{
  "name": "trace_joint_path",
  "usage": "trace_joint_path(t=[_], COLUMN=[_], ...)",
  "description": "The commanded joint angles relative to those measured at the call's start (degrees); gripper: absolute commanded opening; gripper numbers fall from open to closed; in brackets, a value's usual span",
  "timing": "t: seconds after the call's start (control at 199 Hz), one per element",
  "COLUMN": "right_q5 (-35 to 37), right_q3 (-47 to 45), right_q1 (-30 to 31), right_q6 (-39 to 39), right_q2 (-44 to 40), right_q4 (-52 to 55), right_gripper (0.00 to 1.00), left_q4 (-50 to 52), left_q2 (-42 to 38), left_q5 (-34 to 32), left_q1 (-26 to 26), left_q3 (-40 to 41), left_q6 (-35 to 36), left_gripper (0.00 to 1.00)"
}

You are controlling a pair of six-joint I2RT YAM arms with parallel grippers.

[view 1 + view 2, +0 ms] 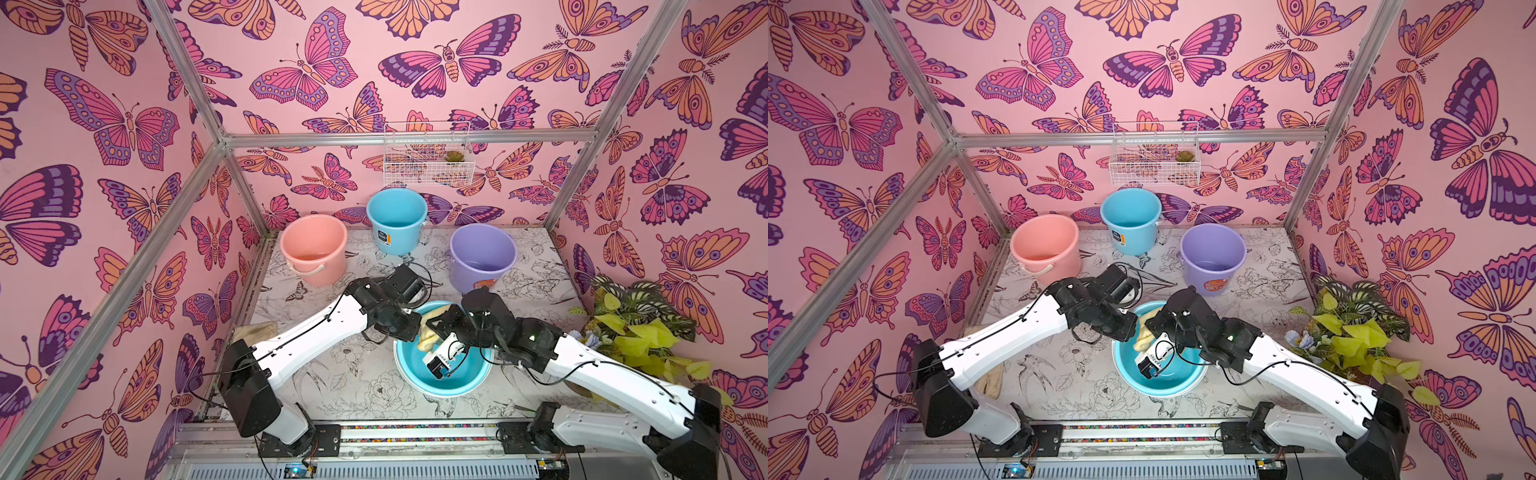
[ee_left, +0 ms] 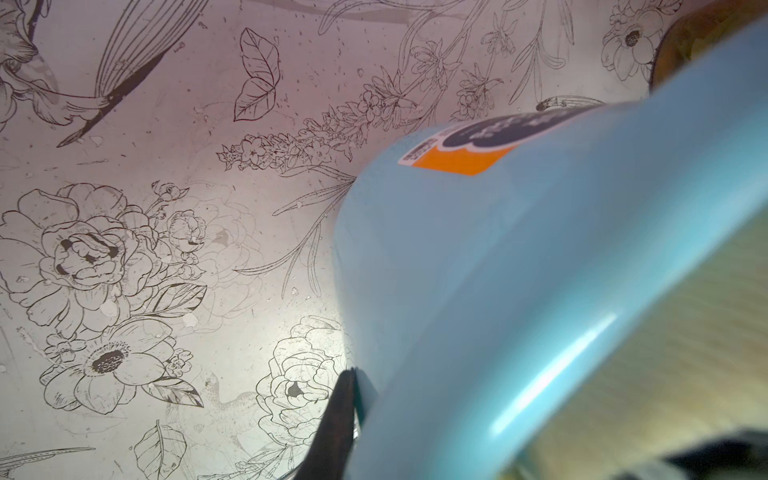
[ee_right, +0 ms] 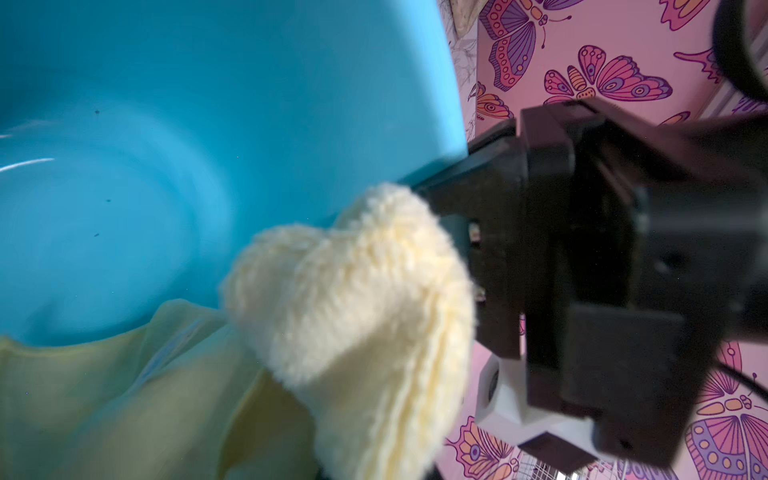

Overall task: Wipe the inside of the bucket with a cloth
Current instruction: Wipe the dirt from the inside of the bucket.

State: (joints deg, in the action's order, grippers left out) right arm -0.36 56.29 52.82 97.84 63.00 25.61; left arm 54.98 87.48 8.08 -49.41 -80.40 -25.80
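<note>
With your left end effector [image 1: 409,331] pinching the bucket [image 1: 457,388] by its rim and your right end effector [image 1: 436,328] pinching the cloth [image 3: 353,299] inside, hard wiping could wrench the rim free.

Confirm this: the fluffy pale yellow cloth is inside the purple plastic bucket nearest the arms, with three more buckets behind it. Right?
Not quite. The fluffy pale yellow cloth is inside the light blue plastic bucket nearest the arms, as both top views show; three more buckets stand behind it.

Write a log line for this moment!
phase: wipe | left gripper: shut on front blue bucket rim | right gripper: shut on cloth, inside bucket
</note>
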Motion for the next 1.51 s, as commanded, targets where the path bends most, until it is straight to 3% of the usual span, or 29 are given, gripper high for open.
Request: trace_joint_path(t=[0.0, 0.422, 0.909, 1.502], right_q5=[5.57, 10.79, 12.14, 5.06], right_q3=[3.87, 6.31, 0.49, -5.11], right_q1=[0.86, 1.61, 1.62, -2.26], right_q6=[1.48, 1.84, -2.19, -8.52], right_q2=[-1.19, 2.25, 11.39, 24.69], right_q4=[8.65, 21.51, 11.1, -0.61], right_gripper=[0.0, 0.0, 0.0, 0.0], left_q4=[0.5, 0.83, 0.94, 0.88], left_q2=[0.35, 1.43, 0.95, -0.27], left_q5=[0.36, 0.71, 0.84, 0.37], left_q1=[0.28, 0.25, 0.28, 0.28], left_q3=[-1.23, -2.82, -2.57, -2.18], left_q6=[-0.3, -0.04, -0.48, -0.96], left_gripper=[0.0, 0.0, 0.0, 0.0])
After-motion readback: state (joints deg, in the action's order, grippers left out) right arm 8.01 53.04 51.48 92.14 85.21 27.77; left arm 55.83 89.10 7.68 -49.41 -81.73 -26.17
